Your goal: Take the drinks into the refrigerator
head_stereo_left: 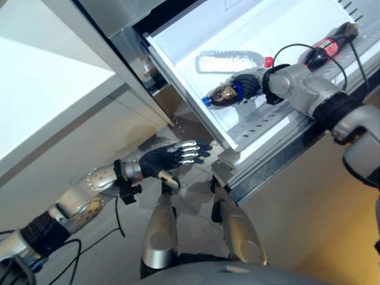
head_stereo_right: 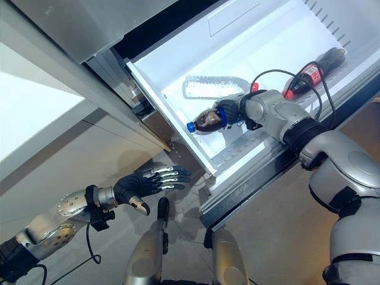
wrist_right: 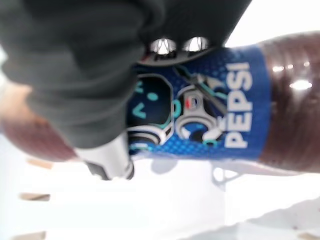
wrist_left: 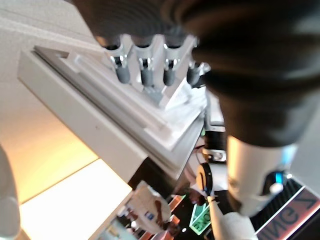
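One cola bottle (head_stereo_right: 205, 120) gripped in right hand (head_stereo_right: 228, 111).

Open white fridge drawer (head_stereo_left: 178, 65) holding two bottles

A clear water bottle (head_stereo_left: 231, 61) and a red-labelled cola (head_stereo_left: 329, 43) are lying on its floor.

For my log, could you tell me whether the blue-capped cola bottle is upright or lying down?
Lying down: the cola bottle lies on its side over the open drawer, right robot hand curled round its blue label.
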Controlling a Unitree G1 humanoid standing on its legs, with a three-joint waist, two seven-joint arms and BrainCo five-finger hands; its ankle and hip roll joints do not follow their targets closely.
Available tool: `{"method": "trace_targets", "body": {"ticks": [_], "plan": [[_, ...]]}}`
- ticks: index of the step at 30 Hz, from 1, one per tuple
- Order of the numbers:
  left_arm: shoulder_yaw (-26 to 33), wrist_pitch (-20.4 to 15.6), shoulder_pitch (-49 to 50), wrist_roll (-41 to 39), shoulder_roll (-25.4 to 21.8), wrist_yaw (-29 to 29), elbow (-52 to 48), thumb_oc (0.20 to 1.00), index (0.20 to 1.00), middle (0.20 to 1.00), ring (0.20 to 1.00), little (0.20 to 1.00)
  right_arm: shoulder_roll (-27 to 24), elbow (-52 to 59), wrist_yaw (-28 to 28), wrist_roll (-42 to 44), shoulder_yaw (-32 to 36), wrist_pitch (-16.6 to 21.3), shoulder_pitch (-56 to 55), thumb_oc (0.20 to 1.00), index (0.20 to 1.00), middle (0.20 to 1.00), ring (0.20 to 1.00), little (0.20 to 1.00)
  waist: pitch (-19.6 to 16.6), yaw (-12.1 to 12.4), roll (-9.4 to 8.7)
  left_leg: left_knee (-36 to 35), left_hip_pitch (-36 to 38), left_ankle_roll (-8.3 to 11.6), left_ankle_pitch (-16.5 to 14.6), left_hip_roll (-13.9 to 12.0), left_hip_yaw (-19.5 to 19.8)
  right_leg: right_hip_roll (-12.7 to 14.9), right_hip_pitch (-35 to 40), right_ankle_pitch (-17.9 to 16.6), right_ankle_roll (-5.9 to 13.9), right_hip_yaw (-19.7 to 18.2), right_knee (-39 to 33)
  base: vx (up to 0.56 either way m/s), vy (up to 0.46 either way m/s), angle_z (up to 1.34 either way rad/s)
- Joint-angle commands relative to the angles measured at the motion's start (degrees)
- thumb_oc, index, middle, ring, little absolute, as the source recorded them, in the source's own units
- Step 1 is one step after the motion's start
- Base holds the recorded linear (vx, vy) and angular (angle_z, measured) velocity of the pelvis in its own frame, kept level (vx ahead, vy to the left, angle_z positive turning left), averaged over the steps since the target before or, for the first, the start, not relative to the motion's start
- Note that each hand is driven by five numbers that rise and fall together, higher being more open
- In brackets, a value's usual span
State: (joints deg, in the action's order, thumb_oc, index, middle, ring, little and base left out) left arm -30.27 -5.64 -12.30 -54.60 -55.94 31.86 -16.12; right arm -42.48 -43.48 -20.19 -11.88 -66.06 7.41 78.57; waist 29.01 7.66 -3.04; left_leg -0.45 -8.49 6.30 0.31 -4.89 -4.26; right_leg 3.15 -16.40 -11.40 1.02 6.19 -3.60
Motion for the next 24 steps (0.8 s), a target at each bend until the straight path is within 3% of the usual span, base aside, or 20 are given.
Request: {"method": "trace_targets", "body": {"ticks": [1, 13, 24], "plan": [[1.9, -1.4, 3.6, 1.2, -0.6, -0.6, -8.8, 1.000, 1.000, 1.000, 1.000, 1.000, 1.4, -3.2, 2.9, -1.9, 0.8, 1.2, 8.2, 0.200, 0.200, 0.200, 0.200, 0.200, 0.8, 1.6, 0.04, -2.7, -3.3, -4.14, 4.0, 1.9, 2.5, 0.8, -3.5, 5.6, 4.90, 0.4, 11.8, 0.01, 0.003, 0.07], [0.6, -1.7, 1.8, 1.5, 1.8, -3.2, -9.1, 1.000, 1.000, 1.000, 1.000, 1.000, 10.7, -27.9, 10.9, -7.4, 6.5, -0.8, 6.3, 0.200, 0.200, 0.200, 0.200, 0.200, 0.8, 2.2, 1.44, -3.5, -6.3, -4.09, 4.8, 2.0, 3.3, 1.0, -6.4, 5.4, 4.74, 1.0, 11.6, 0.00, 0.005, 0.04], [-1.1, -2.6, 0.2, 1.7, 3.9, -3.5, -8.9, 1.000, 1.000, 1.000, 1.000, 1.000, 9.2, -35.9, 13.9, -12.7, 9.5, -1.1, 2.1, 0.200, 0.200, 0.200, 0.200, 0.200, 0.8, 3.8, 4.32, -3.7, -7.5, -4.30, 4.9, 2.6, 4.1, 1.8, -7.7, 5.6, 4.71, 1.4, 11.9, -0.01, 0.010, 0.05]]}}
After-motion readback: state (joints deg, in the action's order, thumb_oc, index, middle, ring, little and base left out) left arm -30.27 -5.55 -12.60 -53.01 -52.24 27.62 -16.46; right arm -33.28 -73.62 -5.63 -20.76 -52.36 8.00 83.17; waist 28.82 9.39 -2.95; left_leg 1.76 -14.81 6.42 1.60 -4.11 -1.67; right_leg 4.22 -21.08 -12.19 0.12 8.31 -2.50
